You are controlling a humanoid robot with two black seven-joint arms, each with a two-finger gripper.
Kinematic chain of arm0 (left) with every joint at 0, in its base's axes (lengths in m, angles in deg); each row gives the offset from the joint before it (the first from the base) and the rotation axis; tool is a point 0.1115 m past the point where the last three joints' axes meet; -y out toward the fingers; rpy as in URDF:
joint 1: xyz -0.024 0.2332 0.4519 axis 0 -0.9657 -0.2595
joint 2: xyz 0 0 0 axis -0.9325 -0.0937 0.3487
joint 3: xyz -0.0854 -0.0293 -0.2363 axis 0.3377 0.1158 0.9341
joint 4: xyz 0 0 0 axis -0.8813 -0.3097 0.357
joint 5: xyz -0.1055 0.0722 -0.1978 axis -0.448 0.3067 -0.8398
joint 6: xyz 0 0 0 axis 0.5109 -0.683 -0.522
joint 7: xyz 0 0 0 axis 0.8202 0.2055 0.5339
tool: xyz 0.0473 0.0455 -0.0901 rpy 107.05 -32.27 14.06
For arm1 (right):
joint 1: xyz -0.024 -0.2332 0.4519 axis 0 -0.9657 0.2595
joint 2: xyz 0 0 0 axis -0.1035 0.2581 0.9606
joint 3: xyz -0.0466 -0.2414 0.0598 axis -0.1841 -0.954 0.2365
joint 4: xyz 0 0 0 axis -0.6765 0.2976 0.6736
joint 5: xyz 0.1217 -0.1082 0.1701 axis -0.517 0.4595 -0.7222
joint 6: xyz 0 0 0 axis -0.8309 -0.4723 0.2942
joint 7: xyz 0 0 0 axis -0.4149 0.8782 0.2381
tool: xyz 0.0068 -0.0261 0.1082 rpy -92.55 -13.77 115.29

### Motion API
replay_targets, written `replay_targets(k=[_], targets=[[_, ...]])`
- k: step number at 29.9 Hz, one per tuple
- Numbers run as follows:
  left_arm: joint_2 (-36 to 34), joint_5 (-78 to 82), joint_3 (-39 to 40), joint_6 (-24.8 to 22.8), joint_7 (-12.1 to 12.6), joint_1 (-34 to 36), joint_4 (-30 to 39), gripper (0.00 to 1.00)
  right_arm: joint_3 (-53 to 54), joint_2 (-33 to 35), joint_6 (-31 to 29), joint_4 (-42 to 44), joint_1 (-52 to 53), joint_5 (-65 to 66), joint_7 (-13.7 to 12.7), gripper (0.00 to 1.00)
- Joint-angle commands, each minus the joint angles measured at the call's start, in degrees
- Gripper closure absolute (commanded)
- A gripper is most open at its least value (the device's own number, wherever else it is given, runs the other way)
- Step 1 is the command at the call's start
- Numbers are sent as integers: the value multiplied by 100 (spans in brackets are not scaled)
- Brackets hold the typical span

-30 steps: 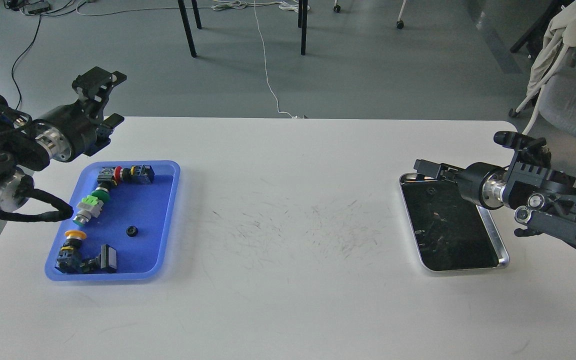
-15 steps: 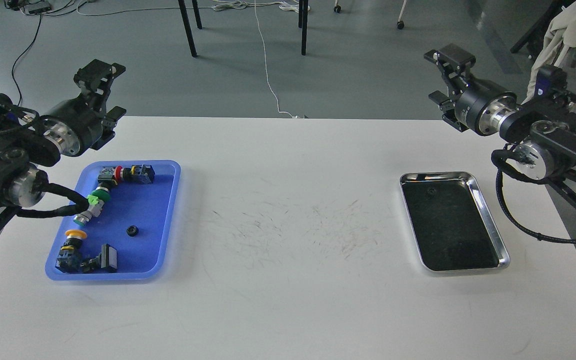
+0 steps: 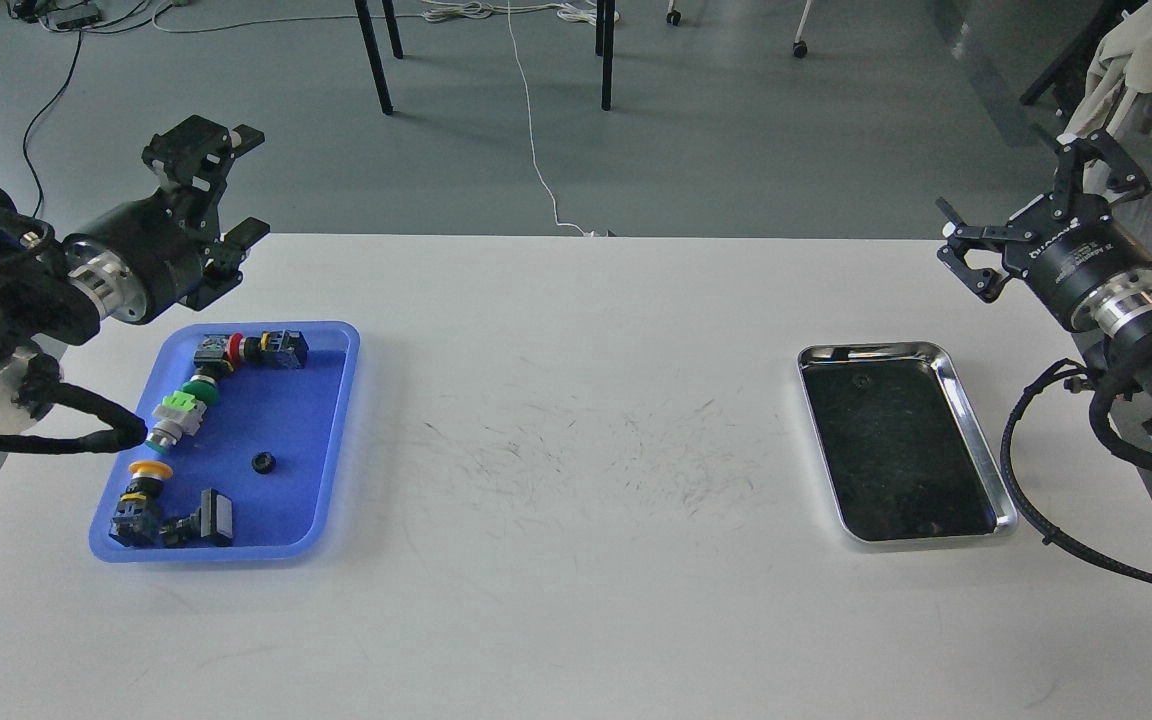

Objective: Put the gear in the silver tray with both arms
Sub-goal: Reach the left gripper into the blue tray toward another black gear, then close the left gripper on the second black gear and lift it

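The silver tray (image 3: 977, 450) lies on the right side of the white table. A small dark ring-like piece (image 3: 861, 382) shows faintly on its dark bottom near the far end. A small black gear (image 3: 262, 462) lies in the blue tray (image 3: 338, 440) on the left. My left gripper (image 3: 239, 183) is open and empty, raised beyond the blue tray's far left corner. My right gripper (image 3: 1026, 195) is open and empty, raised beyond and to the right of the silver tray, near the table's far right corner.
The blue tray also holds several push-button switches with red (image 3: 236, 346), green (image 3: 198, 392) and yellow (image 3: 150, 470) caps. The white table (image 3: 576, 560) has scuff marks in its middle. Chair legs and cables are on the floor beyond the far edge.
My right arm has lifted off the silver tray's far end and swung up and right, off the tray. The left gripper has barely shifted.
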Motion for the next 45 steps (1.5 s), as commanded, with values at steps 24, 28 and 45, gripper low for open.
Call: replay_targets(k=[24,28,45], targets=[[-677,6391,-2137,-211,-468,-123,414,4,20,-199,-189,52,-616,87,86,3],[-457,7068,-2145,-27,-468,-132,186,4,20,-199,-180,60,-607,87,86,3],[44,7597,-2137,9,-459,-387,-614,9,20,-199,-145,87,-563,87,95,3]])
